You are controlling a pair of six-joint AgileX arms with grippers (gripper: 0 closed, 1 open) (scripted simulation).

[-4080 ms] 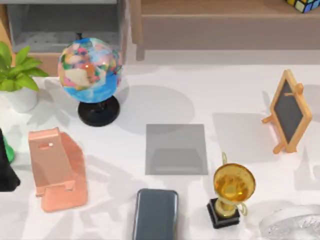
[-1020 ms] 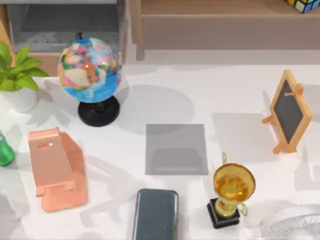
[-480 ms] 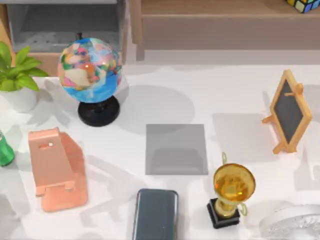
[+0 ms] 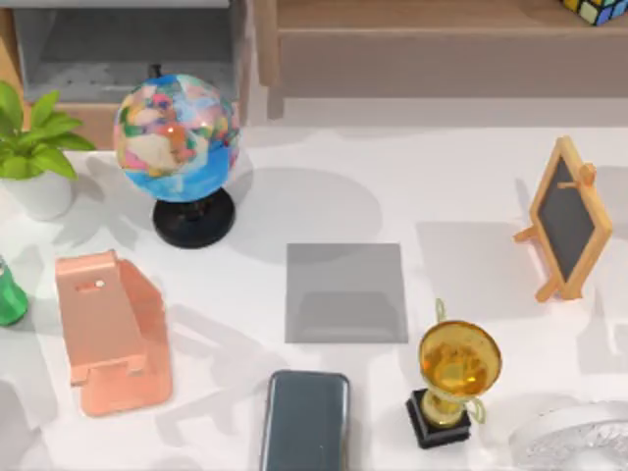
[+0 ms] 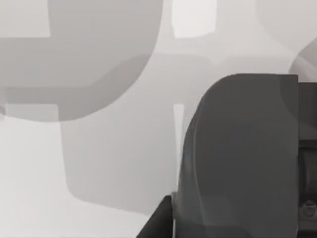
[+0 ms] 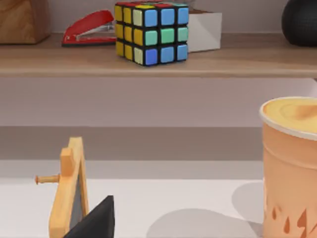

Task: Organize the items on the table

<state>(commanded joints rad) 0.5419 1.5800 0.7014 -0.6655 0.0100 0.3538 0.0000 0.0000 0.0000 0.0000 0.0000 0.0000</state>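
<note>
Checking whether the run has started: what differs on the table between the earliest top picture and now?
A dark arm part that stood at the table's left edge has withdrawn, uncovering the green bottle there. The smartphone, pink stand, grey mat, globe and trophy stayed put.

Blue-grey phone [image 4: 305, 420] flat, table [image 4: 461, 196] front

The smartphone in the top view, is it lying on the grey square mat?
No, the smartphone lies on the white table, below the grey mat and apart from it.
</note>
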